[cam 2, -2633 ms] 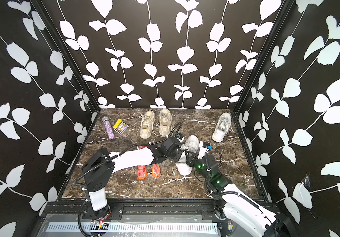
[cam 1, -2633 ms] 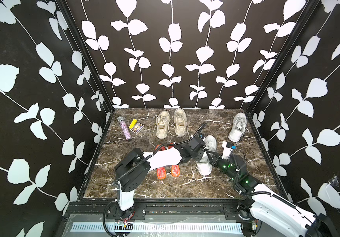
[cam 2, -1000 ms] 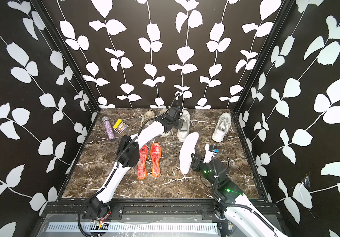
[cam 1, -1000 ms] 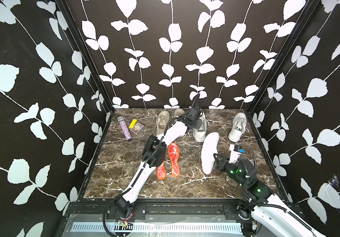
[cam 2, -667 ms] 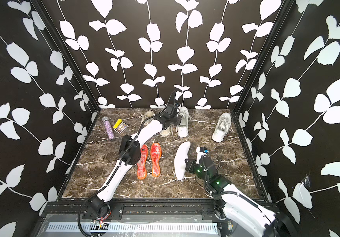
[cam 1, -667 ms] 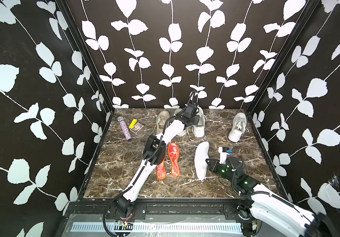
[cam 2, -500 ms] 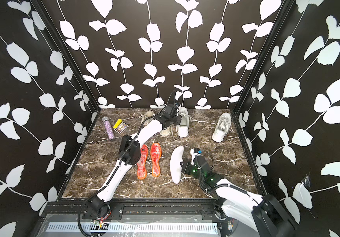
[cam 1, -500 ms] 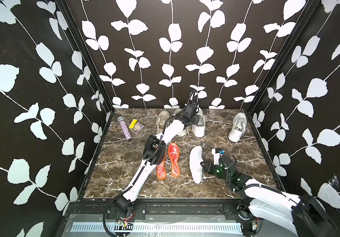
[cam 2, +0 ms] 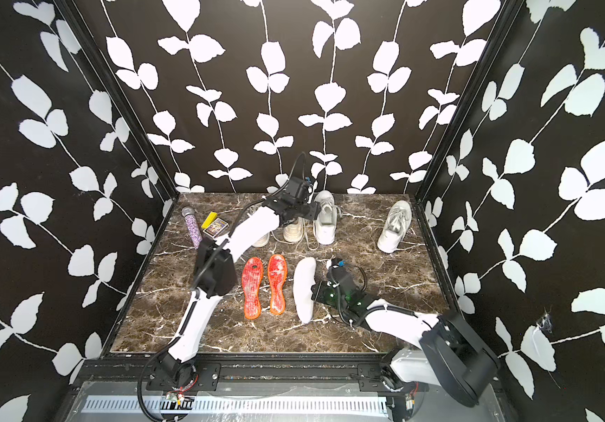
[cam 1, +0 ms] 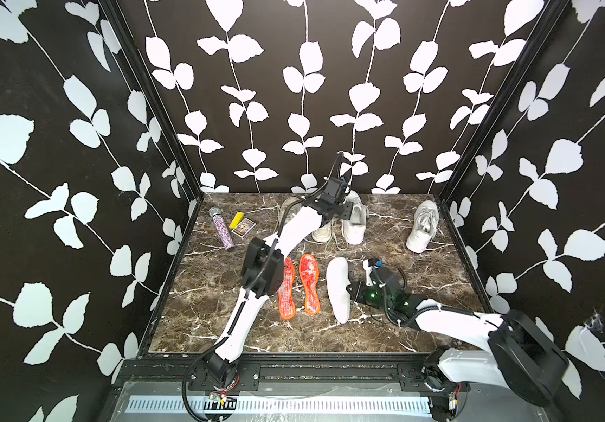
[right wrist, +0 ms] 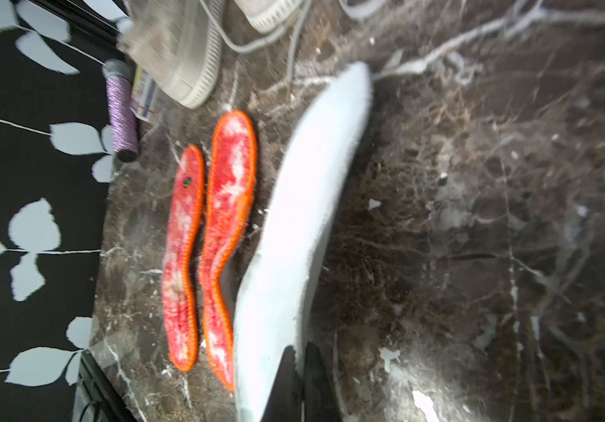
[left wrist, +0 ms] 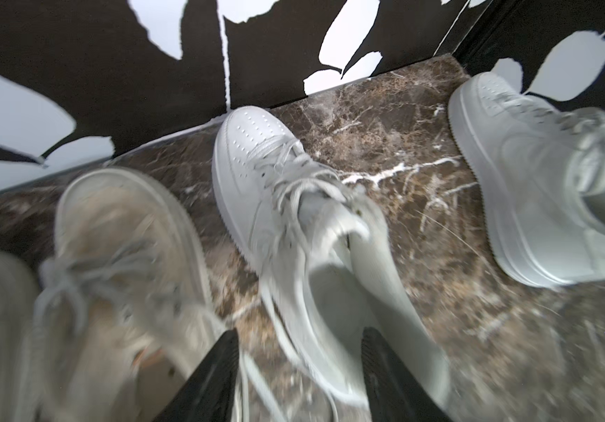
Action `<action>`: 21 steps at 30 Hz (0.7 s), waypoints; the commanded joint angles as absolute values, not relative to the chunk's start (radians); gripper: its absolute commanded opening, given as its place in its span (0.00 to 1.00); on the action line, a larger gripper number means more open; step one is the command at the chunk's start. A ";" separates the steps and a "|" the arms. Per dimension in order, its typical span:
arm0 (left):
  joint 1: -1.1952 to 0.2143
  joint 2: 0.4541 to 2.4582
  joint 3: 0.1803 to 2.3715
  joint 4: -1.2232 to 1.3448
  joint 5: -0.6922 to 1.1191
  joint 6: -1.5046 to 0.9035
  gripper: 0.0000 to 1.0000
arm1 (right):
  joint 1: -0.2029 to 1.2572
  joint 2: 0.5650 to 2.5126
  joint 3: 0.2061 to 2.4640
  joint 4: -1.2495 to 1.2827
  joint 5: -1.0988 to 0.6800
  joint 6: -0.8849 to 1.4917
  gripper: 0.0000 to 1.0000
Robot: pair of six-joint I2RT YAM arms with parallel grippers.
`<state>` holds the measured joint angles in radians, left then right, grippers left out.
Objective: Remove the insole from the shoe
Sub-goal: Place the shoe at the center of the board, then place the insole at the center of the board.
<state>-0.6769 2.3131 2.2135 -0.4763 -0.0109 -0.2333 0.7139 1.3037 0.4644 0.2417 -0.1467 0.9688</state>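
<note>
- White foam, long and flat: the white insole (cam 1: 338,288) is out of its shoe. It lies low on the marble table (cam 1: 220,321), just beside the two orange insoles (cam 1: 309,285).
- A second ago it was up in the air and tilted. Now it has come down next to the orange ones. I think the pulling-out part is done and only the letting go is left.
- The right gripper (right wrist: 299,380) is pinched tight on one long edge of the white insole, near the middle. It has not let go yet.
- I cannot tell if the whole insole rests flat on the table; the wrist view is blurry.
- The white shoe (left wrist: 275,190) it came from now stands at the back of the table, just beside the beige shoes (cam 1: 321,230).
- The left gripper (left wrist: 301,365) was closed a second ago. Now its jaws are about half way apart, with the heel of the white shoe between them. It looks like it has put the shoe down.
- Another white shoe (cam 1: 423,226) sits well apart, near the back corner.
</note>
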 commanded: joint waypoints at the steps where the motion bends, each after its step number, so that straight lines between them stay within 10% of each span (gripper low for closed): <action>1: -0.670 2.135 2.079 -0.480 -0.046 -0.264 0.59 | 0.722 1.338 0.511 0.208 -0.168 1.002 0.00; 21: -0.670 1.453 0.956 0.030 -0.236 -0.358 0.68 | 0.703 1.092 0.672 -0.350 0.195 0.757 0.65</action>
